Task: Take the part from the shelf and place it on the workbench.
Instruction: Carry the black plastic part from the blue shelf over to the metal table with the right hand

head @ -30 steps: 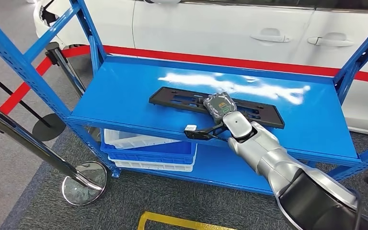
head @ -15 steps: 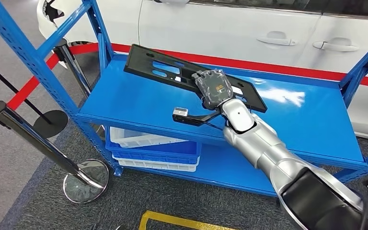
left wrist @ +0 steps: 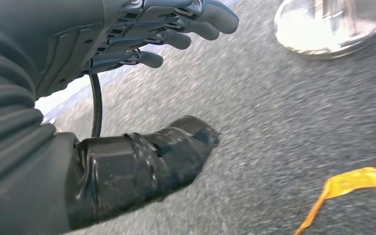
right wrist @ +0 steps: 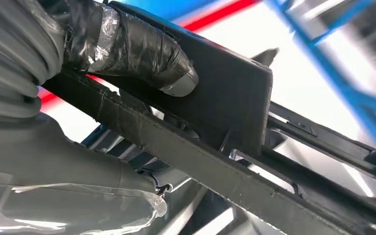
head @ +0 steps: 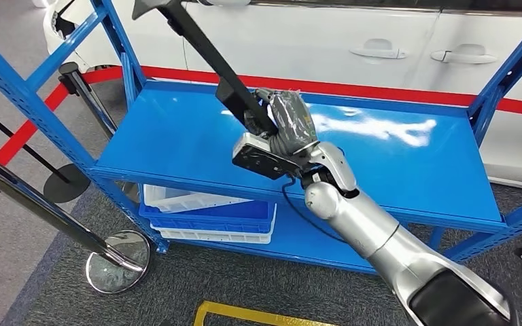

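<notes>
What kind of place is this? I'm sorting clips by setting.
Likely a car workshop or assembly area: a white car behind a blue steel shelf, stacked bins below, and a long black part gripped by the right robot hand.

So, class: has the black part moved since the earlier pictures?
Yes. The black part has risen off the blue shelf, tilted steeply, held by the right hand.

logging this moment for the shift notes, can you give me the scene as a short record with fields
part: long black slotted plastic panel, lifted clear of the shelf and tilted steeply
right hand: right hand grips the panel near its middle; thumb pressed on its flat face
left hand: left hand holds nothing, fingers apart, above grey carpet
shelf: blue metal shelf, top deck bare
below: white and blue bins on the lower deck
background: white car behind the shelf
task stage: part taken, not yet placed
</notes>
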